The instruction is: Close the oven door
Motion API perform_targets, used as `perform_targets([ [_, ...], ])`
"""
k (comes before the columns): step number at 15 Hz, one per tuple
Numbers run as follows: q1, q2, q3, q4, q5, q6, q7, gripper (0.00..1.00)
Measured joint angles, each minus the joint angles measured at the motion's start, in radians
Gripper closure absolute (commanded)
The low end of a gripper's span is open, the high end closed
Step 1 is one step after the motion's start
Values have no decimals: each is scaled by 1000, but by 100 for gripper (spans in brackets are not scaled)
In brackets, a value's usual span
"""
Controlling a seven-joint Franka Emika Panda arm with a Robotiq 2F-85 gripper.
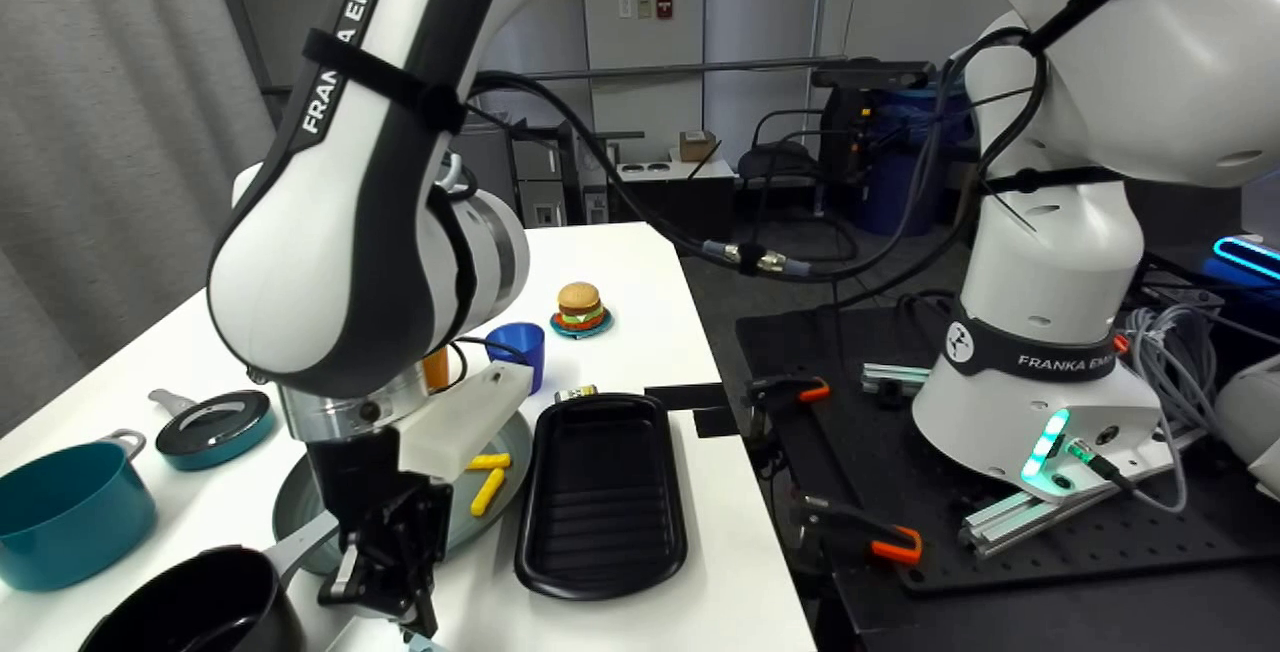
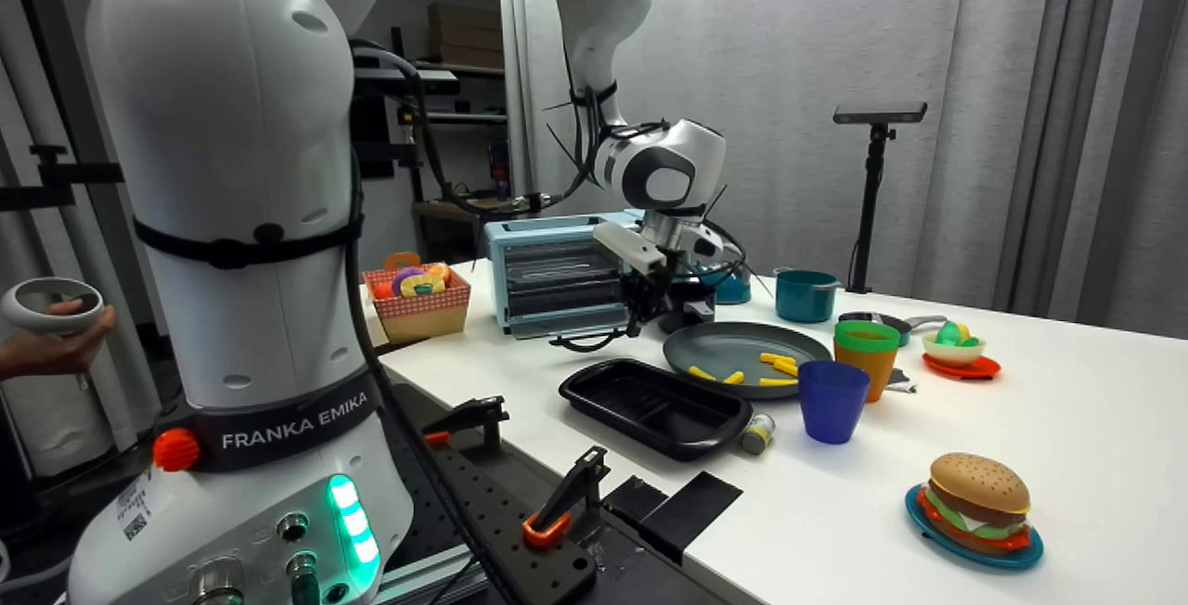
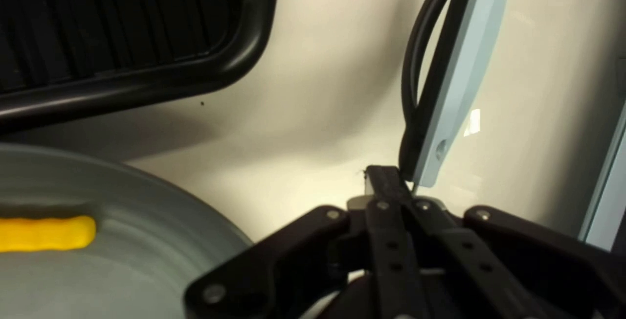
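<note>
1. Several toy foods (image 2: 422, 285) fill a checked basket (image 2: 422, 317) just left of the oven (image 2: 561, 273), seen in an exterior view; brown boxes (image 2: 464, 30) sit well behind the oven.
2. The pale blue oven stands on the white counter (image 2: 1095, 392); its door (image 3: 467, 79) is lowered in front of the oven, black handle (image 3: 414, 55) outermost.
3. The tool (image 3: 402, 192) hangs low at the oven's front, beside the door's corner, its two fingers (image 3: 386, 226) brought together with nothing visible between them; whether it touches the door, I cannot tell.
4. A black tray (image 2: 654, 401) lies right of the oven, nearer the viewer; black tape (image 2: 691, 508) lies at the counter's edge.
5. A grey plate (image 2: 719, 341) carrying yellow sticks (image 2: 780, 381) is right of the oven.
6. Farther right of the oven stand a teal pot (image 2: 806, 299), a blue cup (image 2: 832, 405) and an orange cup (image 2: 868, 368).
7. Right of the oven, a camera (image 2: 880, 113) on a black stand (image 2: 874, 187) rises before a grey curtain (image 2: 789, 57).
8. A toy burger (image 2: 979, 494) on a teal saucer (image 2: 1026, 556) sits well right of the oven.
</note>
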Motion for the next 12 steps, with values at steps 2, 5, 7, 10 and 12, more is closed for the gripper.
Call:
perform_targets([
  [2,-2,-14,4,-4,2,0,-4,100],
  [5,-1,-42,8,-12,2,-1,-4,100],
  [7,3,-62,8,-17,2,-2,-4,100],
  [10,12,-90,8,-23,2,-5,-4,100],
  [12,21,-107,8,-23,2,-5,-4,100],
])
